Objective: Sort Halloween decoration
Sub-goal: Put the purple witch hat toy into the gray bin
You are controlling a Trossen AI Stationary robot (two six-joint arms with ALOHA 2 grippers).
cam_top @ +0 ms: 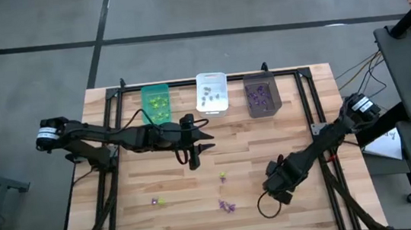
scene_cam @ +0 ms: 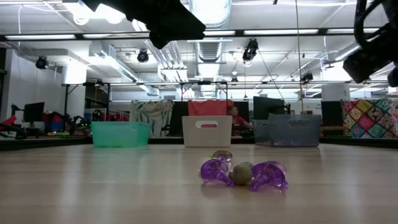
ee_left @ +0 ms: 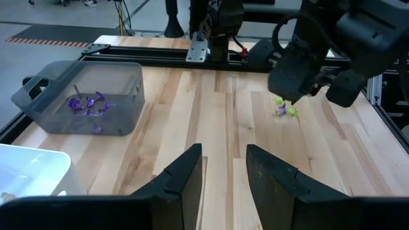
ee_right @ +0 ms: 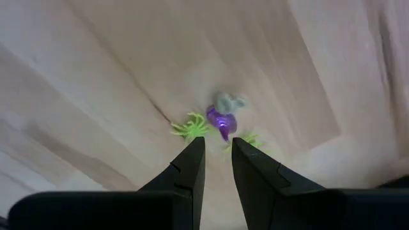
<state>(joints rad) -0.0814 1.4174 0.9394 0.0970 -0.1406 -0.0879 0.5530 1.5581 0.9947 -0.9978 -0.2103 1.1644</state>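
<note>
Hovering low over the bench, the right claw points its slightly parted fingers at a purple trinket lying with a greyish one and a yellow-green spider. The left claw, fingers apart and empty, hangs near the white bin. Other trinkets fill the green bin and grey bin. No writing is legible.

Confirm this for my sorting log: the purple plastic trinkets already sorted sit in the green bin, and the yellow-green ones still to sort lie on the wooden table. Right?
Not quite. The sorted purple plastic trinkets sit in the dark grey rectangular bin, not the green one; the high view shows it, and the left wrist view confirms it. The rest holds: yellow-green plastic trinkets still lie on the wooden table.
</note>
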